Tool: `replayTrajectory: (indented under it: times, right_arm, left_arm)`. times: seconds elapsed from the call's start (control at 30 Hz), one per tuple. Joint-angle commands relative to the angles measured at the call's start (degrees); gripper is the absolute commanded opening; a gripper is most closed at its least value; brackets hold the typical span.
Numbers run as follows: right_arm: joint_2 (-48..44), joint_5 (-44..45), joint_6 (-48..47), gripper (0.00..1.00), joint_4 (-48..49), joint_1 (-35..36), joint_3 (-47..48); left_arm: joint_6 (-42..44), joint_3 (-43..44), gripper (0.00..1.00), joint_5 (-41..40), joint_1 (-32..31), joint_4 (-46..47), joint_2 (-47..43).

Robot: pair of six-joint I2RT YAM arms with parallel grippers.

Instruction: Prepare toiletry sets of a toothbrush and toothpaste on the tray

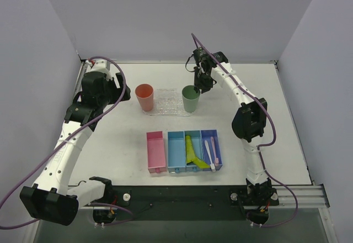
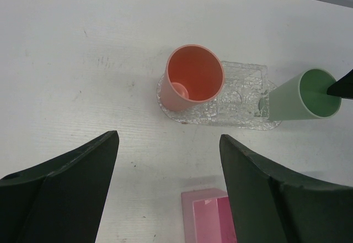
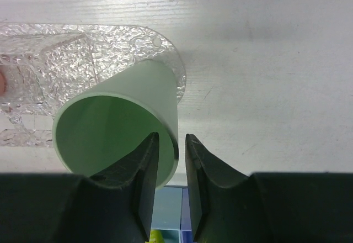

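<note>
Cups (image 1: 144, 96) stand on both ends of the tray (image 1: 167, 104); toothpaste (image 1: 190, 150) and toothbrush (image 1: 207, 148) lie in bins (image 1: 156, 149) before it

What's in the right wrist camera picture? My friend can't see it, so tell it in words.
A green cup stands on the end of a bumpy clear tray on a white table. The right claw straddles the cup's near rim, one black finger inside and one outside.

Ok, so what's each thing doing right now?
Orange cup: upright on the tray, empty.
Green cup: upright on the tray, empty.
Toothpastes: lying in the green bin.
Toothbrushes: lying in the dark blue bin.
Left gripper: open, holding nothing.
Right gripper: open around the green cup's rim.
</note>
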Motion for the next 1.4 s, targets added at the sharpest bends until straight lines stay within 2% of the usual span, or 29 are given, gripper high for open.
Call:
replayTrajectory:
  times: [0.0,0.17,0.37,0.47,0.6,0.63,0.8,0.97,1.17,1.37]
  right_arm:
    - [-1.18,0.98,0.56,0.23,-0.58,0.48,1.98]
    - [-3.46,0.28,0.56,0.24,-0.05,0.39,1.72]
    - [-11.45,0.28,-1.28,0.26,1.27,1.35,-1.44]
    - [-16.11,-2.53,-3.9,0.28,1.53,2.32,-4.16]
    - [-26.36,-7.27,-6.46,0.29,1.44,3.81,-13.9]
    - [-28.32,-8.24,-6.73,0.29,1.44,4.51,-19.06]
    - [-40.09,-10.18,-8.49,0.3,1.53,7.42,-33.41]
    - [-46.08,-12.38,-9.1,0.31,1.97,12.67,-45.97]
    - [-53.72,-9.48,-9.81,0.36,3.02,20.95,-54.52]
    - [-55.41,-6.59,-12.87,0.41,3.2,28.51,-57.6]
  left_arm:
    - [0.96,1.29,0.84,0.18,0.36,1.96,-0.9]
    - [1.13,1.56,0.84,0.53,0.36,2.05,-1.08]
    - [1.4,2.0,0.84,0.97,0.1,1.78,-1.42]
    - [1.49,1.82,0.84,0.8,0.18,1.35,-1.78]
    - [1.49,1.73,0.84,0.53,0.1,0.91,-1.78]
    - [1.4,1.82,0.84,0.71,0.01,0.91,-1.6]
    - [0.69,2.0,0.84,1.5,-0.87,0.38,-1.16]
    - [1.74,2.7,0.84,0.8,-3.15,-1.46,-0.72]
    - [2.89,2.17,0.84,-0.26,-6.05,-3.14,-0.29]
    - [3.07,1.56,0.84,0.0,-8.78,-3.31,0.42]
